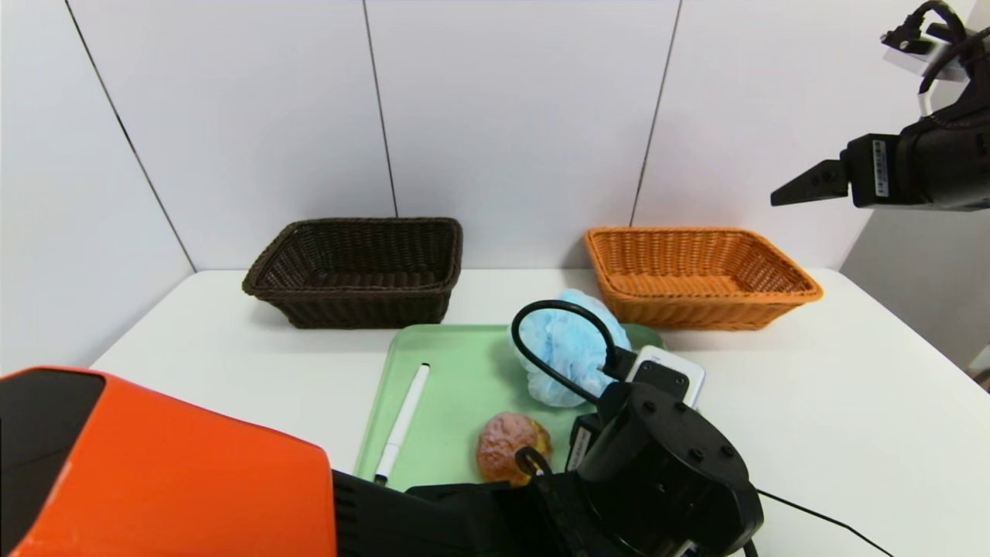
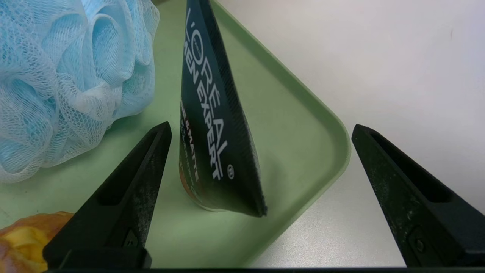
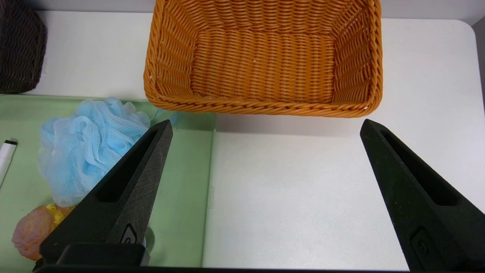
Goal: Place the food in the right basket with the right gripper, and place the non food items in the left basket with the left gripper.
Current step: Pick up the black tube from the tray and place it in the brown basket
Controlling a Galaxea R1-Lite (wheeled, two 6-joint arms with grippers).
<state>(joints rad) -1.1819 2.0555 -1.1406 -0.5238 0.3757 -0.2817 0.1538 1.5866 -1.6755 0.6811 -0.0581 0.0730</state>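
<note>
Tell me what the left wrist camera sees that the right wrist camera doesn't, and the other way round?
Only the left wrist view shows the black L'Oreal tube standing on the green tray, between the open fingers of the left tool. Only the right wrist view shows the empty orange basket, a corner of the dark basket, the white marker's tip and the open right tool above the table. Both show the blue bath pouf, the bread roll and the tray.
</note>
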